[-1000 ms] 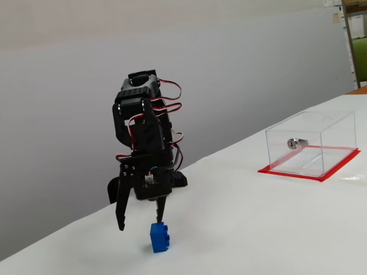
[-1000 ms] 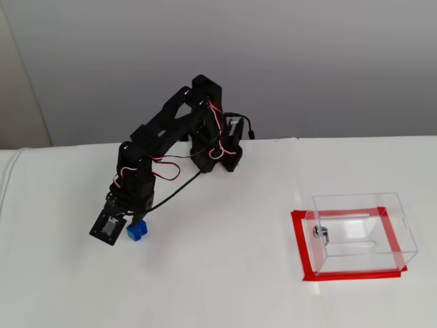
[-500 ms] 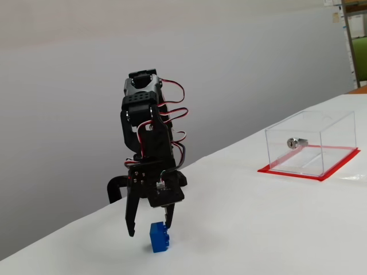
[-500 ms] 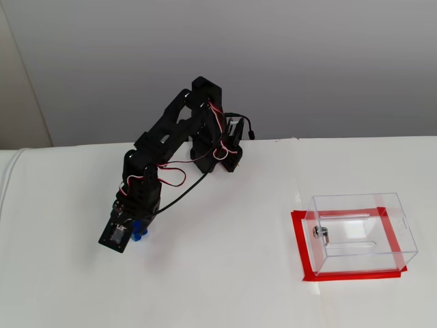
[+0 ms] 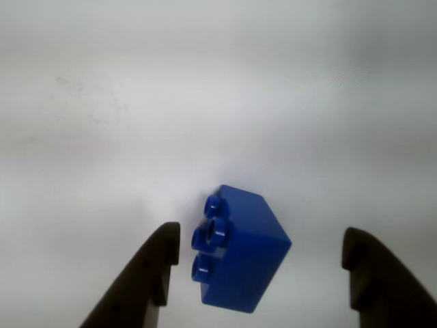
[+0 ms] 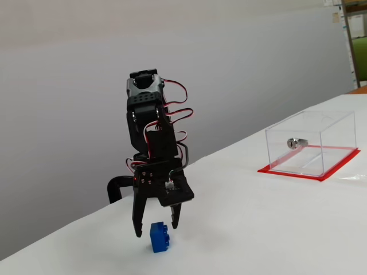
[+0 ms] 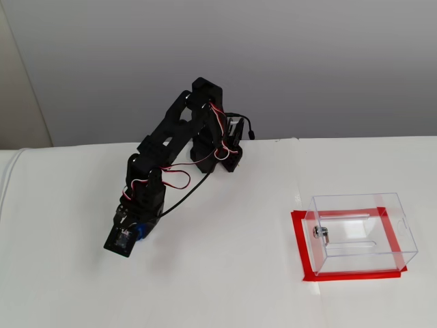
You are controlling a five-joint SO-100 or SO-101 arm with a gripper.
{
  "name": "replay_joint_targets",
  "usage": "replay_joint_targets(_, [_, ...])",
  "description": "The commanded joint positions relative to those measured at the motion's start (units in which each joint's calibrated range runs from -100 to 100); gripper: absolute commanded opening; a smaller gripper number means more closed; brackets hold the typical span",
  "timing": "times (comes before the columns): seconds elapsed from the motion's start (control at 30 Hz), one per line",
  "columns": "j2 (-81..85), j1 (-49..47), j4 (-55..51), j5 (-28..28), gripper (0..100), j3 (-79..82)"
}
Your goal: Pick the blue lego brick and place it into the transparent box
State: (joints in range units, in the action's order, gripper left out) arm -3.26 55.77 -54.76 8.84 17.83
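Note:
The blue lego brick lies on the white table with its studs facing left in the wrist view. My gripper is open, one black finger on each side of the brick and neither touching it. In a fixed view the brick sits under the gripper, whose fingertips hang just above the table. From above, the gripper covers most of the brick. The transparent box with its silver lock and red base stands far off to the right, also seen as the box in the other fixed view.
The arm's base stands at the back of the white table near a grey wall. The table's far edge runs close behind the gripper. Shelving shows at the far right.
The arm has swung so that the open gripper now straddles the brick, which before stood beside one finger. It has also come down a little. The brick has not moved.

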Motion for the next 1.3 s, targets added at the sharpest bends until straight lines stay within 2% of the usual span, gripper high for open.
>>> replay_joint_targets(0.0, [0.4,0.2,1.5,0.1,26,0.9])
replay_joint_targets(0.97, [-0.4,0.0,5.5,0.1,26,7.6])
replay_joint_targets(1.27, [-2.1,0.1,5.5,0.1,5,7.0])
